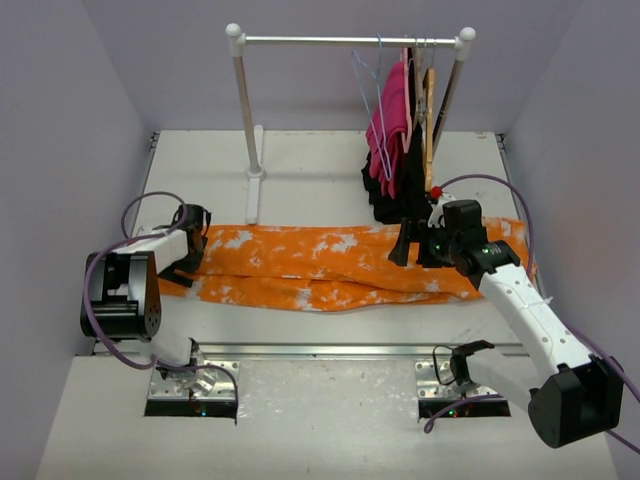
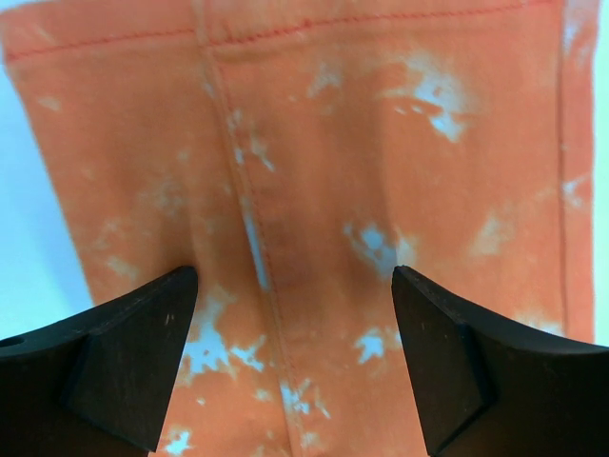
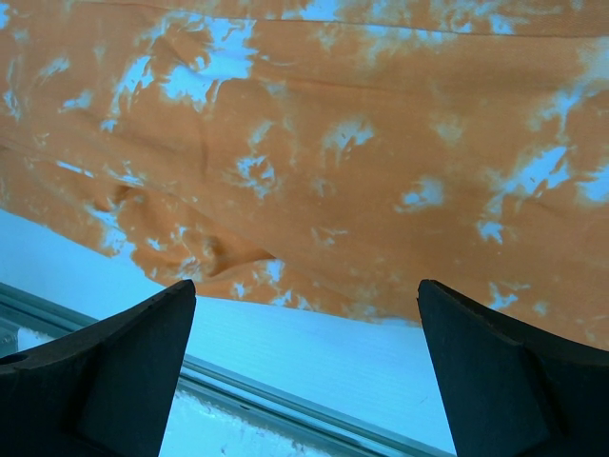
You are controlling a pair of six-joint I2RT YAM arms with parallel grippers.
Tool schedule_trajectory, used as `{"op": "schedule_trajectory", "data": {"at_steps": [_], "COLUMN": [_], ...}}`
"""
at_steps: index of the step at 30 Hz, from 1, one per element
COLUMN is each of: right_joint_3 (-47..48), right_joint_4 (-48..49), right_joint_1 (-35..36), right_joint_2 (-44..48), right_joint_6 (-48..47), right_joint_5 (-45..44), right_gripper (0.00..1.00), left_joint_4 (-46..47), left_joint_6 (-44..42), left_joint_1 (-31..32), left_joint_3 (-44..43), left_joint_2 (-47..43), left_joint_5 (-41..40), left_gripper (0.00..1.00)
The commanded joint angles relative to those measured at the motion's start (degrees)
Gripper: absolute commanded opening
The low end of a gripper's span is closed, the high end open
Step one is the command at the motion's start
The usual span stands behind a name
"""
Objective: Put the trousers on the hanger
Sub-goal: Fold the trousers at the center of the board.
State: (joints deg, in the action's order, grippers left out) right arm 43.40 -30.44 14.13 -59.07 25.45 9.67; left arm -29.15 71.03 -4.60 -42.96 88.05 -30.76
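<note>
The orange trousers (image 1: 330, 265) with white blotches lie flat and stretched left to right across the table. The pale blue wire hanger (image 1: 372, 100) hangs bare on the rail at the back. My left gripper (image 1: 190, 232) is open and empty just above the trousers' left end; its wrist view shows the cloth (image 2: 314, 143) with a seam between its spread fingers (image 2: 293, 276). My right gripper (image 1: 412, 250) is open and empty above the right part, its fingers (image 3: 306, 286) over the trousers' near edge (image 3: 314, 143) and the bare table.
A white clothes rail (image 1: 350, 41) stands at the back on two posts. A pink garment (image 1: 392, 125), a black garment (image 1: 400, 195) and a tan wooden hanger (image 1: 429, 110) hang beside the wire hanger. The table's metal front edge (image 1: 320, 350) runs below the trousers.
</note>
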Motion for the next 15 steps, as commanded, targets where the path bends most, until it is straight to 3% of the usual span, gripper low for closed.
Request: {"op": "schedule_trajectory", "data": {"at_steps": [1, 15], "right_joint_3": [-0.1, -1.1], "right_joint_4": [2.3, 3.3], "right_joint_1": [0.2, 0.2], "right_joint_2": [1.1, 2.2], "right_joint_6": [-0.9, -1.0], "right_joint_5": [0.7, 2.6], "right_gripper": [0.99, 0.99], "left_joint_4": [-9.0, -1.7], "left_joint_6": [3.6, -5.9], "left_joint_1": [-1.6, 0.1], "left_joint_3": [1.5, -1.0], "left_joint_2": [-0.5, -5.2], "left_joint_5": [-6.6, 0.9], "left_gripper": [0.82, 0.79]}}
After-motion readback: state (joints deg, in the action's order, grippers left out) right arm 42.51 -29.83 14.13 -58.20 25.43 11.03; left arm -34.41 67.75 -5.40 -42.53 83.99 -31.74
